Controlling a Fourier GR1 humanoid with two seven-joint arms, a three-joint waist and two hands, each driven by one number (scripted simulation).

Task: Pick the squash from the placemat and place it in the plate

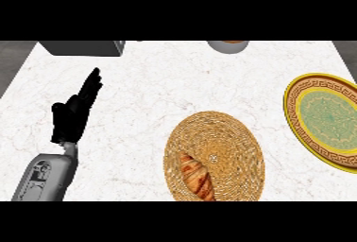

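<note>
A round woven straw placemat (223,142) lies at the lower middle of the counter. On its lower left part rests an elongated orange-brown striped item (196,176), which looks more like a croissant than a squash. The plate (301,124), yellow-rimmed with a green patterned centre, sits at the right edge and is partly cut off; nothing lies on it. My left hand (73,113) shows at the left with its fingers straight and pointing up, far from the placemat and holding nothing. My right hand does not show.
A grey box-shaped appliance (82,47) stands at the back left. A white bowl or cup (229,45) with brown contents sits at the back centre, cut off by the top edge. White marble counter (153,80) spreads between them.
</note>
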